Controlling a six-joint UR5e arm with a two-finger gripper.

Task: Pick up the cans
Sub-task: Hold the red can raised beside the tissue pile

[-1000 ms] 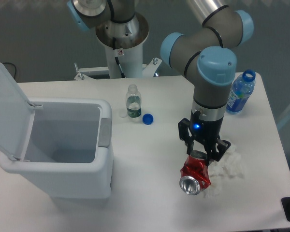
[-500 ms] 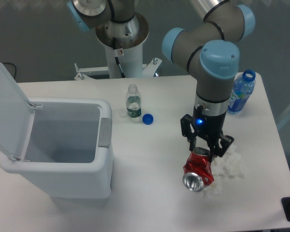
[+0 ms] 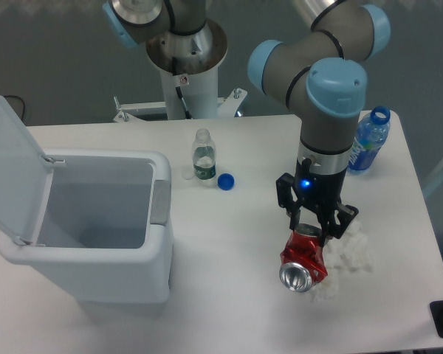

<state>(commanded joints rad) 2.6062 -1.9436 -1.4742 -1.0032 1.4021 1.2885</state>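
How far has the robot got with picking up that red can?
Done: the arm has reached the red can, and its tool sits at the can's upper end, apparently gripping it. In hand: the can looks tilted, its silver end facing the camera, beside the crumpled white paper; it has left the table. Left: setting it down. The open white bin looks empty.

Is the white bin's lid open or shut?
Open. The lid is swung up at the left of the bin, showing its empty inside.
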